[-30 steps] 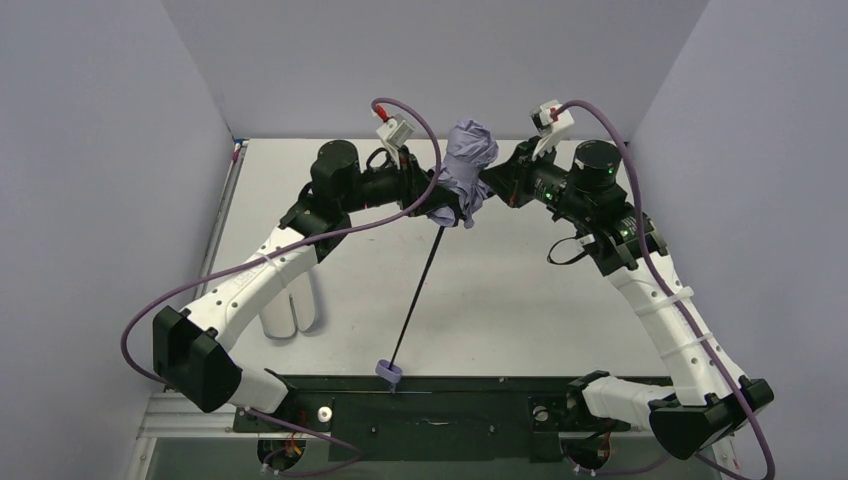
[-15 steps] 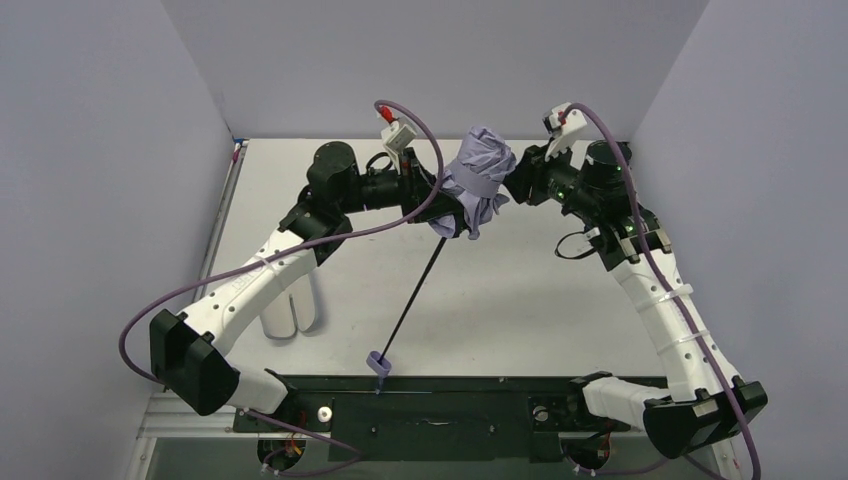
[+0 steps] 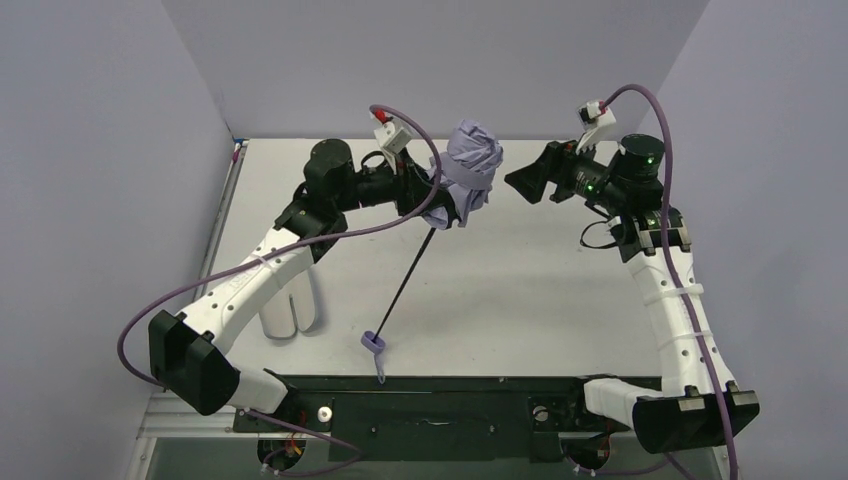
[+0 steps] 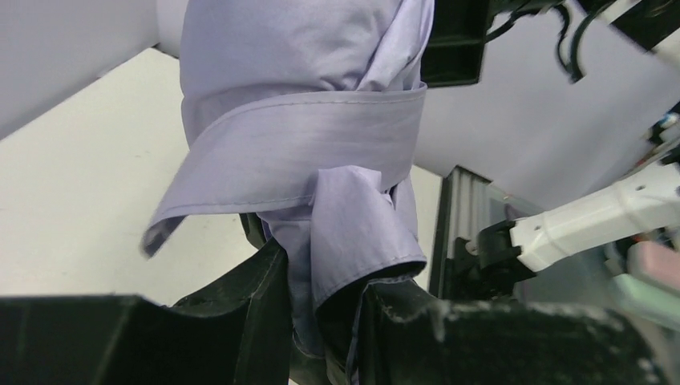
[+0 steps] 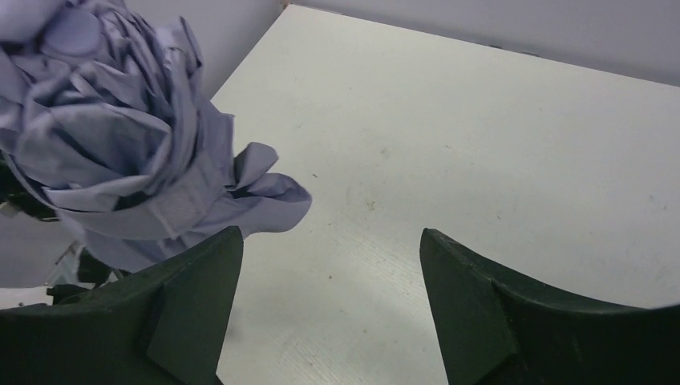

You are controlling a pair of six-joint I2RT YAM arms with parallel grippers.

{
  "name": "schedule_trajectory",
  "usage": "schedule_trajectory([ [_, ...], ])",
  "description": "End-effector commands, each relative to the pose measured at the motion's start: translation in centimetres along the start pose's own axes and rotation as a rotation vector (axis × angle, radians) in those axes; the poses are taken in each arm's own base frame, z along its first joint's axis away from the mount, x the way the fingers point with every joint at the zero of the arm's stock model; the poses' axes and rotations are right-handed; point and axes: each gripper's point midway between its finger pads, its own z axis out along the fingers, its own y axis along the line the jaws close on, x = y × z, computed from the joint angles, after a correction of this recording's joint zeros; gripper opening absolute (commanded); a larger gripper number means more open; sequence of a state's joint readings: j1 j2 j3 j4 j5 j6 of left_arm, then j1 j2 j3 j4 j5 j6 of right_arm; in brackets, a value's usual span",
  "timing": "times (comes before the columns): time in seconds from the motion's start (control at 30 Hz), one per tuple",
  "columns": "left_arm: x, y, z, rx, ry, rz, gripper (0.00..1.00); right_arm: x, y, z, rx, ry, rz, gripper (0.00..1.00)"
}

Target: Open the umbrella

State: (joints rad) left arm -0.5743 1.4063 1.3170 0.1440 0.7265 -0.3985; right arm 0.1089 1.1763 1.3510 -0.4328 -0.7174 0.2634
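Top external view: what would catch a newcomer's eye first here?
The lavender umbrella, bunched and unopened, is held above the table's far half by the left gripper, clamped on its lower fabric. Its thin black shaft slants down toward the near edge, ending in a small handle. The right gripper stands open beside it, touching nothing.

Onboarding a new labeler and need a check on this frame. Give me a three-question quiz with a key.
1. True or false: the right gripper is shut on the umbrella.
2. Which holds the umbrella? A) left gripper B) right gripper C) neither
3. Fill in: the handle end points toward the ___ edge of the table.
Key: 1 false, its jaws stand open, clear of the umbrella; 2 A; 3 near.
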Motion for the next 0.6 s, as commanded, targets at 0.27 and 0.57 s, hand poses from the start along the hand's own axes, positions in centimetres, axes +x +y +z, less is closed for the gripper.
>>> schedule_trajectory([
  [0.27,-1.2,0.8,-2.4,-0.191,0.189,1.247,0.00,-3.3,-1.4,-0.7,0.004,-0.061,0.169,0.75],
  [0.57,-0.3,-2.0,-1.9,-0.123,0.157,2.000,0.00,-0.5,0.9,0.5,-0.087,0.058,0.206,0.75],
])
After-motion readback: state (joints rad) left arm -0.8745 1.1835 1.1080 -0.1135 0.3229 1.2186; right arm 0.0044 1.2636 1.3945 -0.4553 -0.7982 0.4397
